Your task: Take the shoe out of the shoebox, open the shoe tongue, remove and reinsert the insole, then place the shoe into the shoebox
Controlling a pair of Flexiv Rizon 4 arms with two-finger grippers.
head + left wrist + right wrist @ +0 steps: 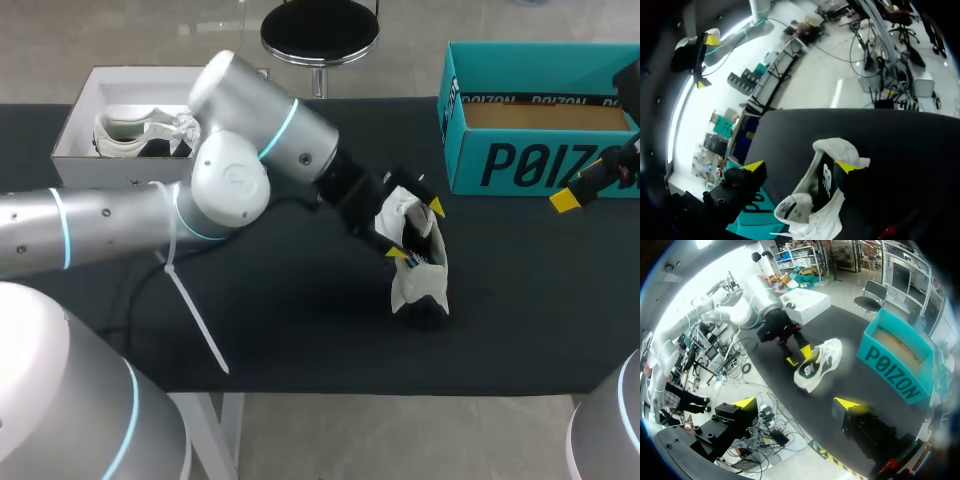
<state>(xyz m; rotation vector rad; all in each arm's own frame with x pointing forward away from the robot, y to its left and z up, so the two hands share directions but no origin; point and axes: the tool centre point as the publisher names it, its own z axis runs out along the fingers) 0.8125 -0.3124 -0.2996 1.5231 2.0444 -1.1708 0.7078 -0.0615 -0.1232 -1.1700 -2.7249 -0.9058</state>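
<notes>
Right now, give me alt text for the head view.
Left arm reaches across the black table, its open fingers at the mouth of a white-and-black shoe mid-table. An open teal box sits back right; a white box holding another shoe, back left.

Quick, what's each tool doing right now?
Left tool: open, straddling the shoe, not clamped.
Right tool: open, empty.

Black-topped table spans the head view. White box sits at its approx. 10 o'clock corner, open on top. Inside it: spare white shoe w/ dark parts, lying on its side. Thin white strap trails over the tabletop at approx. 8 o'clock. Right wrist view: same white box at the table's far end.
</notes>
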